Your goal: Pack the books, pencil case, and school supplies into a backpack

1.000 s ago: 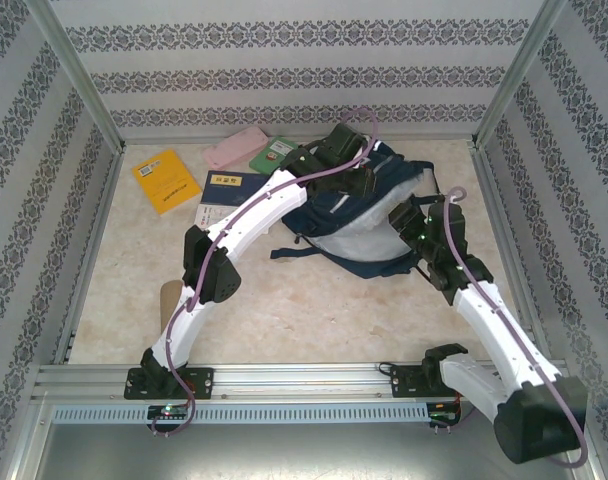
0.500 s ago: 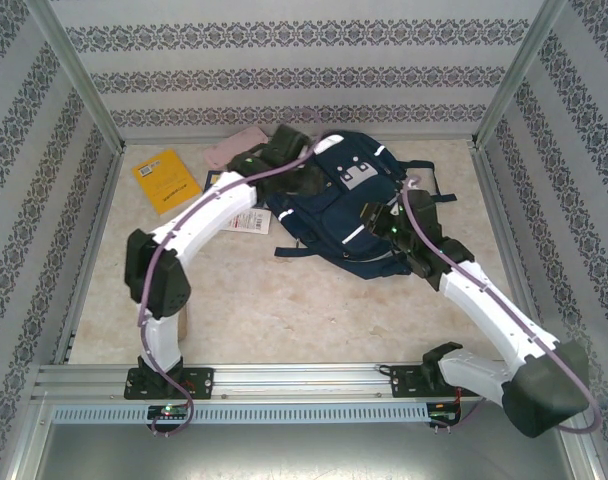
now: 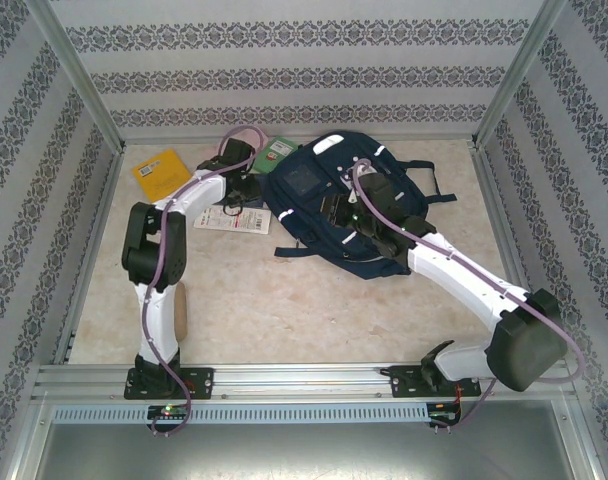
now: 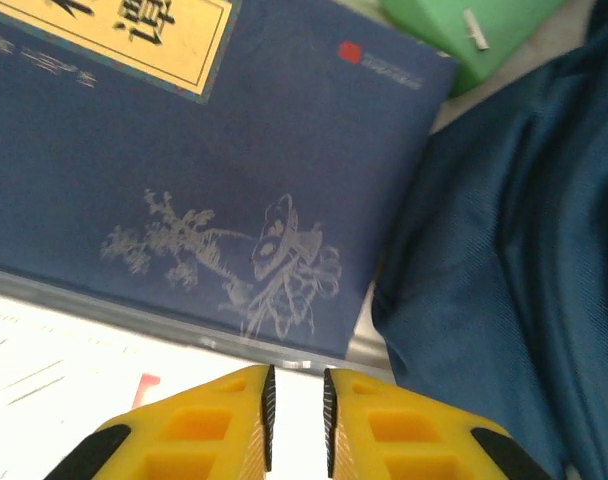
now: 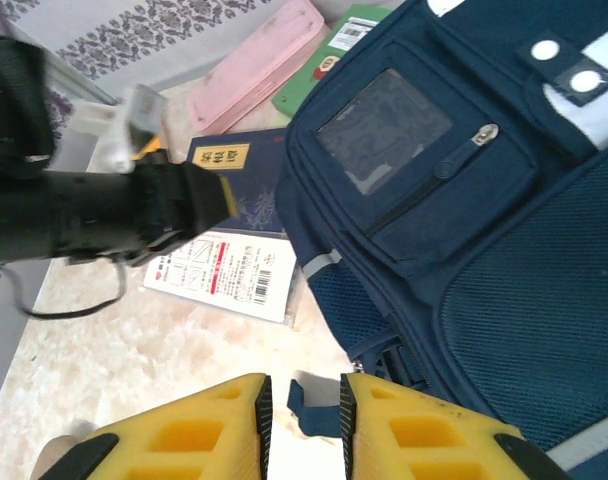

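1. Left tool (image 4: 297, 415) hovers over the white packet (image 4: 44, 370) and the near edge of a navy book (image 4: 214, 180). Its yellow fingers are a thin slit apart with nothing between them.
2. Right tool (image 5: 302, 420) hangs at the edge of the backpack (image 3: 334, 195). Its fingers are narrowly apart, with a blue strap tab (image 5: 302, 400) showing in the gap. I cannot tell whether the tab is pinched.
3. The backpack lies flat on the table (image 3: 284, 300), front pocket up and its zip looking closed. I see no main opening.
4. Lying out beside the backpack are the navy book, a green book (image 3: 279, 152), a yellow book (image 3: 162, 172), the pink pencil case (image 5: 254, 65) and the packet. A tan piece (image 3: 181, 315) sits by the left arm's base.
5. To my eye, packing has hardly started: nearly everything waits outside, and the bag needs opening first.
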Tool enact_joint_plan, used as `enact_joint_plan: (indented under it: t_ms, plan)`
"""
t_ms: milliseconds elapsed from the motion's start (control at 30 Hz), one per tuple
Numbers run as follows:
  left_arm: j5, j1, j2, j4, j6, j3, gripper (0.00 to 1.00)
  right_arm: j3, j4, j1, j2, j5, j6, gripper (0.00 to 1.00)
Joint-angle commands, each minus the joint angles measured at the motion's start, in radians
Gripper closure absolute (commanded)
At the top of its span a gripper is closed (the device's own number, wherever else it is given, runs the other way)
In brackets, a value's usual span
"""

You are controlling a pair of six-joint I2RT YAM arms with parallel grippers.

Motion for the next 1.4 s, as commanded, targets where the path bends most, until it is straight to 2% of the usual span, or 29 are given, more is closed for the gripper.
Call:
enact_joint_plan:
  t_ms: [0,200,400,733,933,1100,1367]
  plan:
    - [0.020,0.009,0.065,0.038,-0.119,0.070,0.78,0.043,-0.008,0.022,0.020,0.011,-0.018,0.73]
    - [0.012,0.017,0.126,0.058,-0.184,0.071,0.79,0.075,-0.020,0.052,0.054,0.013,-0.028,0.72]
    - [-0.008,0.017,0.067,0.032,-0.200,-0.057,0.80,0.089,-0.010,0.055,0.091,0.000,-0.023,0.71]
    - [-0.122,0.028,-0.141,-0.076,-0.058,-0.329,0.81,0.162,-0.005,0.061,0.195,-0.061,-0.029,0.70]
    - [-0.178,0.028,-0.278,-0.152,0.029,-0.408,0.79,0.210,-0.010,0.075,0.257,-0.081,-0.047,0.70]
    - [-0.135,0.031,-0.295,-0.138,0.047,-0.339,0.72,0.248,-0.011,0.087,0.306,-0.092,-0.049,0.70]
    - [-0.106,0.038,-0.084,-0.104,0.023,-0.106,0.73,0.255,-0.035,0.102,0.309,-0.090,-0.055,0.69]
